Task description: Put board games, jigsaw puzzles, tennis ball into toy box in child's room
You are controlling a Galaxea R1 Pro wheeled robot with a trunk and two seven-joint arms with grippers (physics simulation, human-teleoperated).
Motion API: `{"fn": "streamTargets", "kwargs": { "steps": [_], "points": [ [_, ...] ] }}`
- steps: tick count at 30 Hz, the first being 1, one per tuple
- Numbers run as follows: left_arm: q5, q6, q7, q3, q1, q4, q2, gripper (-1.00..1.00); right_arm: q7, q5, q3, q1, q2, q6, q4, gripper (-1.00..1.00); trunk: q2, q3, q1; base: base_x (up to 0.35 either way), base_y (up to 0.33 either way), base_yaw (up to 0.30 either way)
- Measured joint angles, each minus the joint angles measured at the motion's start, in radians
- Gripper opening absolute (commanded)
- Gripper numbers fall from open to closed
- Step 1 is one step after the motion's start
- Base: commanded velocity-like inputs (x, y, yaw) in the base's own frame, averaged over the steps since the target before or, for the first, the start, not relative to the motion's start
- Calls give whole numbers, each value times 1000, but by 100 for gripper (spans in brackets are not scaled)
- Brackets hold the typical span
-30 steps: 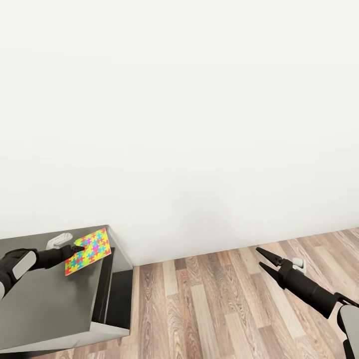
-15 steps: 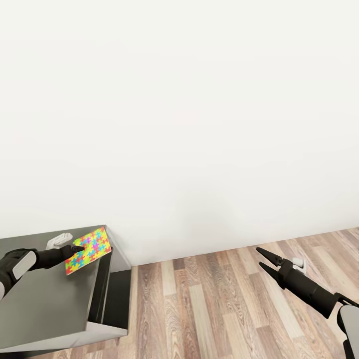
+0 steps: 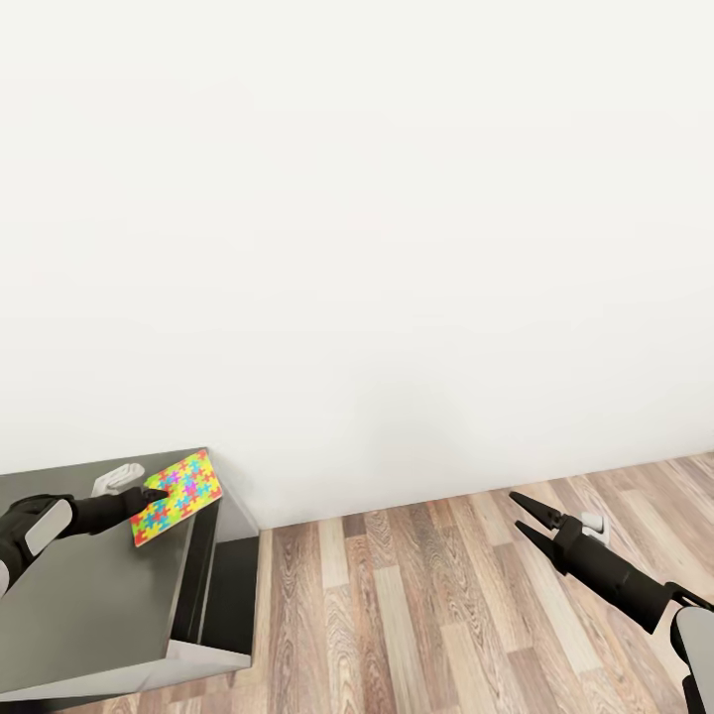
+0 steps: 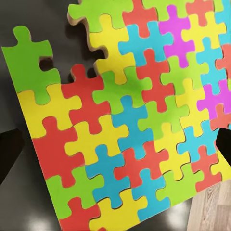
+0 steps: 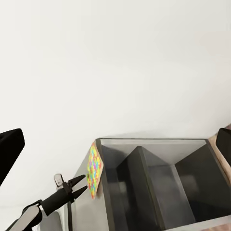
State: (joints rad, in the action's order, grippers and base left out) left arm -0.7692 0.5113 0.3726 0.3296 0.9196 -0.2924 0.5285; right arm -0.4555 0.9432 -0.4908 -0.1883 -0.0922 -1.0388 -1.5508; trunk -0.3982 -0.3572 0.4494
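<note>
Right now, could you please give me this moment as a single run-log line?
left gripper: open, at jigsaw puzzle | puzzle: over dark table end | right gripper: open, over wood floor

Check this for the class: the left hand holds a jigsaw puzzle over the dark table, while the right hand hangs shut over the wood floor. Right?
Not quite. The head view shows the right hand open, not shut. The left hand is open too, at the jigsaw puzzle over the dark table, not holding it.

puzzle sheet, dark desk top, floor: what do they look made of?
Jigsaw puzzle: likely foam or thick card; matte, flat-coloured pieces with a pale edge showing thickness.
Table top: dark grey, semi-gloss, maybe lacquered board or metal; it shows soft reflections.
Floor: wood-look planks with visible grain, laminate or real wood, can't tell which.
</note>
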Motion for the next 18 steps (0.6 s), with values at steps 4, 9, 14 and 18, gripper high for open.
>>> {"fn": "streamTargets", "kwargs": {
  "steps": [4, 9, 14, 18],
  "points": [
    [0, 0, 0, 0, 0, 0, 0, 100, 0, 0, 0, 0, 0, 0, 0, 100, 0, 2, 0, 0, 0, -131],
    [0, 0, 0, 0, 0, 0, 0, 100, 0, 0, 1, 1, 0, 0, 0, 100, 0, 5, 0, 0, -70, -143],
    [0, 0, 0, 0, 0, 0, 0, 100, 0, 0, 1, 0, 0, 0, -1, 100, 0, 6, 0, 0, -89, -30],
    [0, 0, 0, 0, 0, 0, 0, 100, 0, 0, 1, 0, 0, 0, 0, 100, 0, 6, 0, 0, -10, -3]
  ]
}}
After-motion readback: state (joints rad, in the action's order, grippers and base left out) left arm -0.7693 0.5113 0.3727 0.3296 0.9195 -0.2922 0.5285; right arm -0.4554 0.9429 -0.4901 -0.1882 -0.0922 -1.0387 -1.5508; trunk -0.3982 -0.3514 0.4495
